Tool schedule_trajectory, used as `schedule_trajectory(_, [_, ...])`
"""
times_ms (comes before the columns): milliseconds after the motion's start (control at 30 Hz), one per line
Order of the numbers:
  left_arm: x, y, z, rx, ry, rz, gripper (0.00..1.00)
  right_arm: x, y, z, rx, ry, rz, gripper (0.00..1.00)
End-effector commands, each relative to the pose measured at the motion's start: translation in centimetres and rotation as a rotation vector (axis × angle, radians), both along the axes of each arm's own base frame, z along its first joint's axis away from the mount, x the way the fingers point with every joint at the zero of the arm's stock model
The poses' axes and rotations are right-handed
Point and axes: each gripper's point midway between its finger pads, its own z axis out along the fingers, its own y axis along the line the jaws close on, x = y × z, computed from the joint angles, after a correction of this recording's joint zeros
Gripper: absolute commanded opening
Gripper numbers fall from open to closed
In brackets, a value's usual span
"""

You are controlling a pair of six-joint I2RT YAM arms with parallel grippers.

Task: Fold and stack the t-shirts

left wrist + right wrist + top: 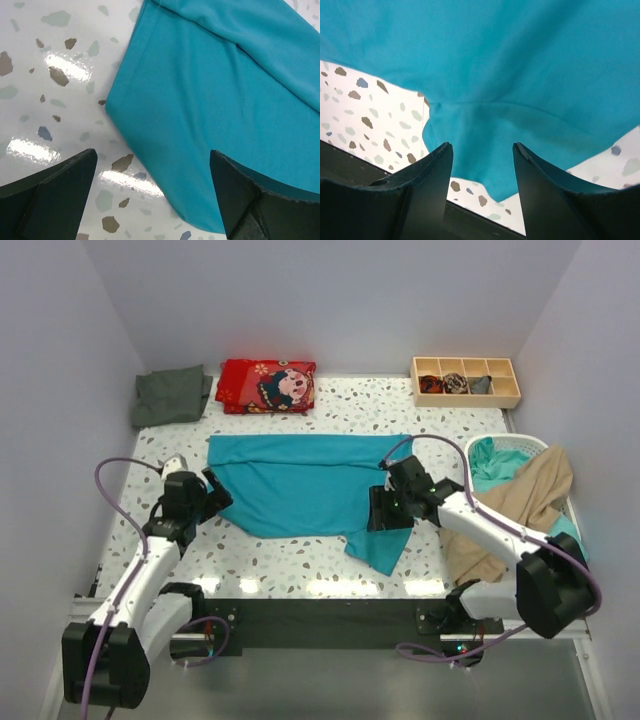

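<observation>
**Teal t-shirt lies flat, an open end effector at each end**

Overhead view: the teal t-shirt [300, 490] lies spread in the middle of the speckled surface [260, 560], its long axis running from 9 to 3 o'clock. The left end effector [214, 492] sits at the shirt's 9 o'clock edge. The right end effector [384, 510] is over the 4 o'clock part, where a flap trails toward 5 o'clock. The grey-green t-shirt [172, 395] lies folded in the far 10 o'clock corner. The beige t-shirt [520, 505] hangs over the basket [510, 440] at 3 o'clock.

Left wrist view: the fingers [55, 190] stand spread wide and hold nothing. The shirt's edge runs from 12 down toward 6 o'clock, with the cloth on the 3 o'clock side. One finger is over bare surface, the other over cloth.

Right wrist view: the fingers [420, 190] are parted with a clear gap and pinch nothing. Teal cloth fills the 12 o'clock half, and a corner dips toward 6 o'clock between them.

Each arm is nearer its own end of the shirt, so the coming fold likely means gripping both ends along that axis.
</observation>
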Motion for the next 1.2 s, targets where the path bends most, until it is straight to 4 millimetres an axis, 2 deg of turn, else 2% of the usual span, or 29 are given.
schedule_trajectory(0, [-2.2,0.8,-0.8,-0.015,0.038,0.092,1.00,-2.1,-0.2,0.6,0.001,-0.015,-0.063,0.56])
schedule_trajectory(167, [-2.9,-0.1,-2.2,-0.029,0.075,0.081,1.00,-5.5,0.5,0.2,0.018,0.029,-0.014,0.56])
schedule_trajectory(233, [-2.9,-0.4,-2.9,-0.035,0.091,0.071,1.00,-5.7,1.1,0.3,0.039,0.017,0.014,0.56])
schedule_trajectory(367, [-2.8,-0.3,-4.7,-0.026,0.116,0.078,1.00,-4.8,2.1,1.0,0.037,-0.006,0.050,0.56])
schedule_trajectory(500, [-1.8,-0.3,-5.0,-0.023,0.089,0.082,1.00,-3.4,3.1,2.0,0.045,-0.036,0.068,0.55])
schedule_trajectory(600, [-1.0,-0.4,-5.7,-0.029,0.084,0.086,1.00,-2.9,3.4,2.0,0.038,-0.044,0.078,0.56])
schedule_trajectory(667, [-0.1,-0.7,-5.5,-0.036,0.056,0.076,1.00,-2.7,3.6,1.6,0.029,-0.039,0.084,0.56])
schedule_trajectory(733, [0.3,-0.8,-5.8,-0.037,0.064,0.070,0.96,-2.5,3.5,1.2,0.016,-0.036,0.085,0.55])
schedule_trajectory(833, [1.7,-1.5,-5.2,-0.055,0.025,0.037,0.79,-2.3,3.4,-0.1,-0.011,-0.020,0.086,0.54])
schedule_trajectory(867, [2.3,-1.7,-4.7,-0.059,0.006,0.026,0.69,-2.2,3.5,-0.4,-0.019,-0.016,0.090,0.54])
schedule_trajectory(933, [3.1,-1.9,-4.3,-0.057,0.000,0.011,0.58,-1.8,3.8,-1.6,-0.036,-0.001,0.096,0.53])
schedule_trajectory(1000, [3.4,-2.1,-4.1,-0.049,-0.003,-0.009,0.49,-1.0,4.3,-1.8,-0.040,-0.012,0.110,0.52])
schedule_trajectory(1033, [3.8,-2.2,-3.9,-0.048,-0.007,-0.017,0.39,-0.7,4.3,-2.7,-0.065,0.003,0.114,0.52])
schedule_trajectory(1067, [4.0,-2.2,-3.7,-0.045,-0.008,-0.022,0.35,-0.1,4.8,-2.6,-0.060,-0.008,0.120,0.51])
schedule_trajectory(1167, [4.8,-2.4,-3.1,-0.029,-0.004,-0.053,0.33,0.2,5.2,-4.1,-0.090,0.041,0.134,0.50])
